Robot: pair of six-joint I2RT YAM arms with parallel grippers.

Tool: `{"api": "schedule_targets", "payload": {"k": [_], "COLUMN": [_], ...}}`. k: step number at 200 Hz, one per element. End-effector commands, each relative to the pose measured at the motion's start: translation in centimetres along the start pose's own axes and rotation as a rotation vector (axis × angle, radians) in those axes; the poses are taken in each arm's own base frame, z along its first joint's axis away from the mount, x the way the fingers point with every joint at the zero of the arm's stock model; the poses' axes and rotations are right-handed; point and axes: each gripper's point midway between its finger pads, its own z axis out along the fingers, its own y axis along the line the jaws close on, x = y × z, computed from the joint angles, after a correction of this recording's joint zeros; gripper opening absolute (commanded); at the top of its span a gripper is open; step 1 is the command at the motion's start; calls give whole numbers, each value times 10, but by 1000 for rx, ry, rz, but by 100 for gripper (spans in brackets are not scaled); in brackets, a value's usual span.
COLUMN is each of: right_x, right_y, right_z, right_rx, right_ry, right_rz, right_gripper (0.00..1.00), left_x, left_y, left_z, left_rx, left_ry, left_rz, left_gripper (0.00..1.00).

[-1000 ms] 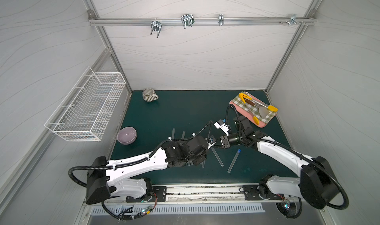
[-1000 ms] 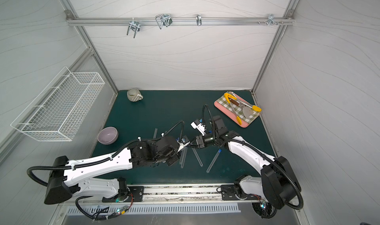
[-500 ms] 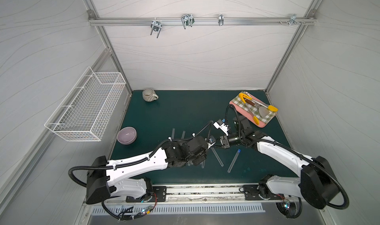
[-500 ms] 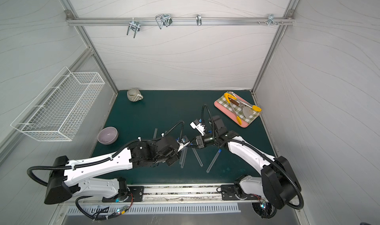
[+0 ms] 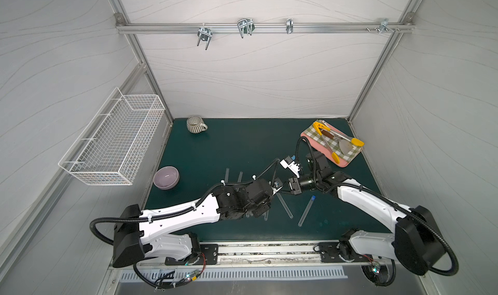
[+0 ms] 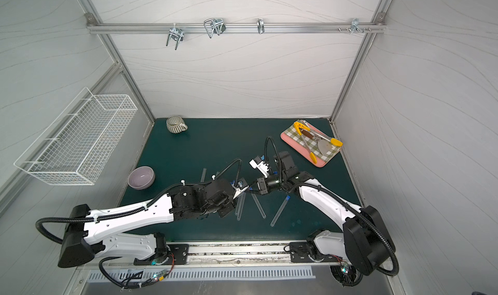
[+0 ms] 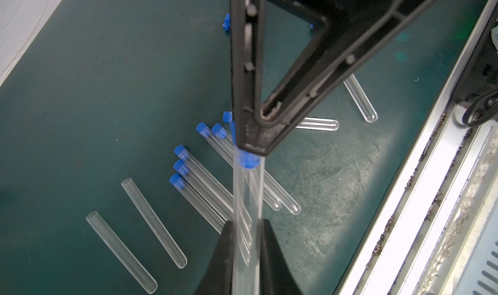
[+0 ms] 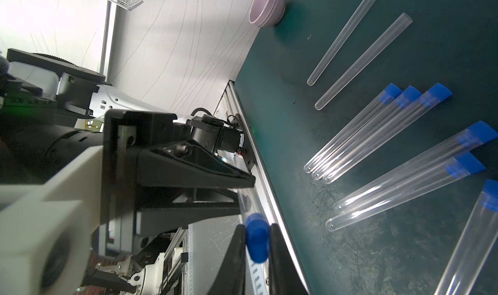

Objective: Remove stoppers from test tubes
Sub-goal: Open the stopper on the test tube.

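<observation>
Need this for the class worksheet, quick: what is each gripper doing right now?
Left gripper: shut on a tube.
Right gripper: shut on the blue stopper in that tube's mouth.

Readable text, labels, brands, numbers, signs: none is showing in any view.
</observation>
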Motion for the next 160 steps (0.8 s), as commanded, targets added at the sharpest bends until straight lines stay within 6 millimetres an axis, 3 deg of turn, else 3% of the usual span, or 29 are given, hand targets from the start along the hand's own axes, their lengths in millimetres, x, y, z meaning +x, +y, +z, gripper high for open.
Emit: {"api": "schedule_targets", "payload": {"k": [1, 67, 160], "right_x": [-2, -4, -12], "right_y": [10, 15, 9], "right_z": [-2, -3, -21], "right_rx": [-16, -30, 1], "right_ry": [0, 0, -43], "right_rz": [-29, -35, -20], "right_gripper": [11, 2, 0], "left_x": [-12, -9, -1], "left_y": [4, 7, 12], "left_z": [-2, 0, 8], "left_rx": [-26, -46, -87], "left_ry": [-51, -35, 16], "left_rz": [-3, -3, 13], "left_gripper": [0, 0, 0]}}
